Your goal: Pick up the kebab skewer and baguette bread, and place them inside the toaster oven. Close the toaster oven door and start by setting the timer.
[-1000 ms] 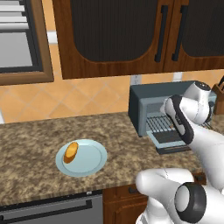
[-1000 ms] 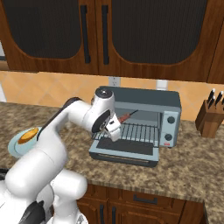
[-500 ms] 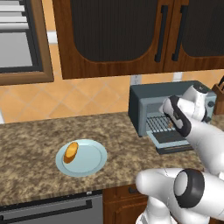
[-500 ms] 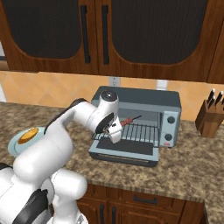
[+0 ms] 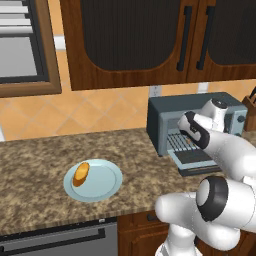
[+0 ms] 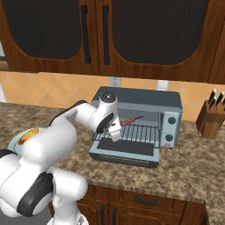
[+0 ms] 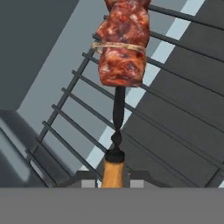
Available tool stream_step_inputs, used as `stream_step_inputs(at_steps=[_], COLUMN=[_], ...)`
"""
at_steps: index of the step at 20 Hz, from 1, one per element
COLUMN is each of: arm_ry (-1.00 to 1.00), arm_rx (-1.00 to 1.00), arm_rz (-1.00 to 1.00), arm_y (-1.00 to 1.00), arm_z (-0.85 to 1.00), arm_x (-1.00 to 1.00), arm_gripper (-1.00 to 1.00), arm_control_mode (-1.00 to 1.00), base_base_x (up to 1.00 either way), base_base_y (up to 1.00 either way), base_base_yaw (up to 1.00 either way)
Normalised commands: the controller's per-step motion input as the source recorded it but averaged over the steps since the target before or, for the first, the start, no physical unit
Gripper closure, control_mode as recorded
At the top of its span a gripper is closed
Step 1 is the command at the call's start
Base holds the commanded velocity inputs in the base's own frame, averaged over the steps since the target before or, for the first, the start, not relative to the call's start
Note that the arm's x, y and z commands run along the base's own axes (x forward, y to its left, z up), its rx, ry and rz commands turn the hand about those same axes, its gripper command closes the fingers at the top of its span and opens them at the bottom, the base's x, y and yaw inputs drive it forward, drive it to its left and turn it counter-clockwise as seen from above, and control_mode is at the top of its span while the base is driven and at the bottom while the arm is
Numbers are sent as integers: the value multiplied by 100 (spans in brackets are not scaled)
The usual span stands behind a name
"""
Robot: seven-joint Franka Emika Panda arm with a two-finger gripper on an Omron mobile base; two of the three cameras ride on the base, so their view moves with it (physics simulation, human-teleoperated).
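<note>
My end effector (image 7: 113, 178) is clamped on the wooden handle of the kebab skewer (image 7: 121, 52) of red-brown meat chunks. Its long axis runs straight ahead from the fingers, over the wire rack (image 7: 78, 131) inside the grey-blue toaster oven (image 6: 145, 115). The golden baguette bread (image 5: 81, 174) lies on the pale blue plate (image 5: 107, 182), well apart along the bench.

kebab skewer (image 7: 121, 52): red chunks, over rack | baguette bread (image 5: 81, 173): on plate | toaster oven (image 6: 171, 105): door seemingly open
</note>
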Motion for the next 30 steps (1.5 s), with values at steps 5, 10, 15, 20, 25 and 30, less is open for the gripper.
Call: stream_step_inputs(at_steps=[5,10,15,20,25,30], arm_ry=[0,0,0,0,0,0], arm_rx=[0,0,1,2,4,5], arm_rz=[-6,-5,-2,-2,0,0], arm_y=[0,0,0,-1,-10,-3], arm_z=[-16,-8,-9,-1,0,6], arm_x=[27,24,15,13,1,-6], arm_gripper=[100,100,100,-100,-100,-100], arm_control_mode=[-100,-100,-100,-100,-100,-100], base_base_x=[0,0,0,0,0,0], base_base_y=[0,0,0,0,0,0], base_base_yaw=[0,0,0,0,0,0])
